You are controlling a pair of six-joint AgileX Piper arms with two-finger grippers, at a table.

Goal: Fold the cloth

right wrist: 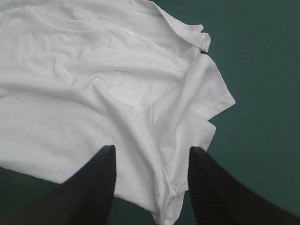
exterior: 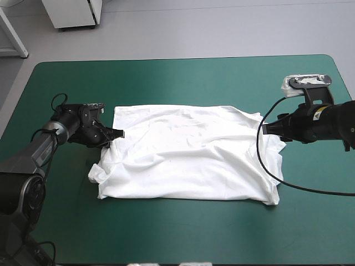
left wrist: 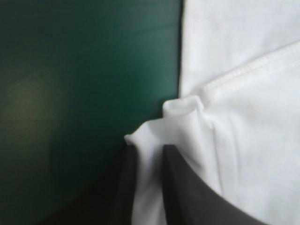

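Black fingers of the left tool (left wrist: 151,157) pinch a thin pleat at the edge of the T-shirt (exterior: 188,158). The bite looks shallow. Risk: cloth slips out on a lift, or only one layer comes up and the fold drags crooked. Right tool (right wrist: 153,150) is spread over the opposite edge, holding nothing; closing there would meet only air. Shirt lies spread but creased, mid-bench (exterior: 166,244). Unclear: how many layers the left tool holds.
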